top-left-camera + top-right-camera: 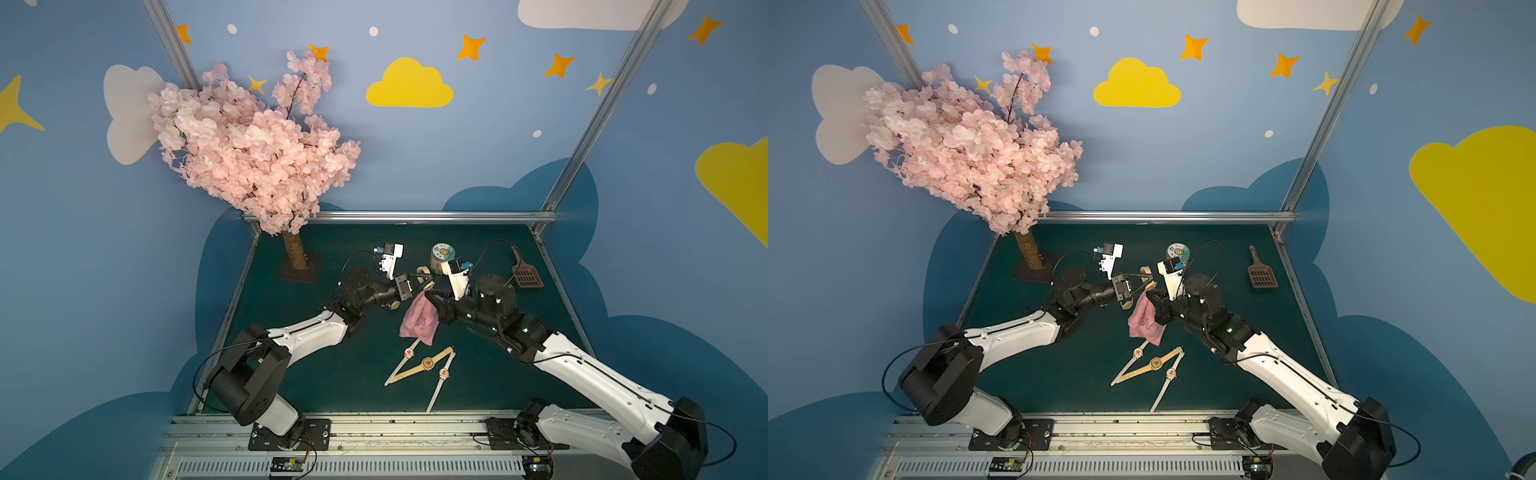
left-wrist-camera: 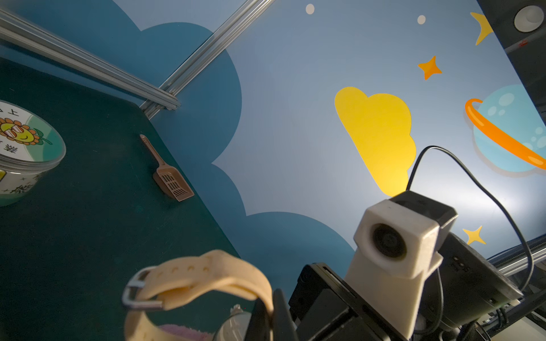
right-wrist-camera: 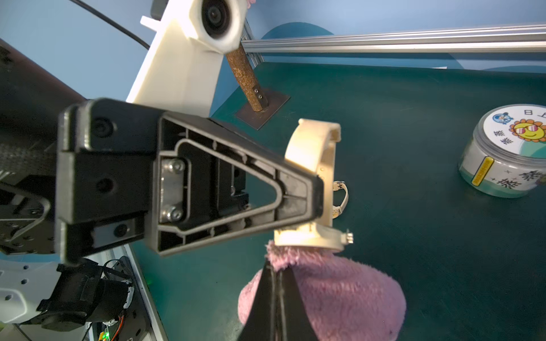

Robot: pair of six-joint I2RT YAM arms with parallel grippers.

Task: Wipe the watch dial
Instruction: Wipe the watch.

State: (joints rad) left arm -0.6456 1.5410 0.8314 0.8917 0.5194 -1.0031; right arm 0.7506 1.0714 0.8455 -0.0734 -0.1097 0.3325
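A cream-strapped watch (image 1: 424, 272) hangs above the green table, and my left gripper (image 1: 417, 283) is shut on its strap (image 2: 206, 268). The left wrist view shows that gripper (image 2: 273, 307) pinching the strap beside the cream case (image 2: 233, 324). My right gripper (image 3: 276, 274) is shut on a fluffy pink cloth (image 3: 339, 289). The cloth's top edge is pressed against the watch case (image 3: 313, 237), so the dial face is hidden. In both top views the cloth (image 1: 419, 318) (image 1: 1144, 320) droops from the right gripper (image 1: 430, 296) just below the watch (image 1: 1145, 271).
Three more watches (image 1: 427, 363) lie fanned out on the table toward the front. A lidded round jar (image 1: 442, 257) stands just behind the grippers, and a brown slotted scoop (image 1: 525, 274) lies at the back right. The blossom tree's trunk (image 1: 296, 251) stands at the back left.
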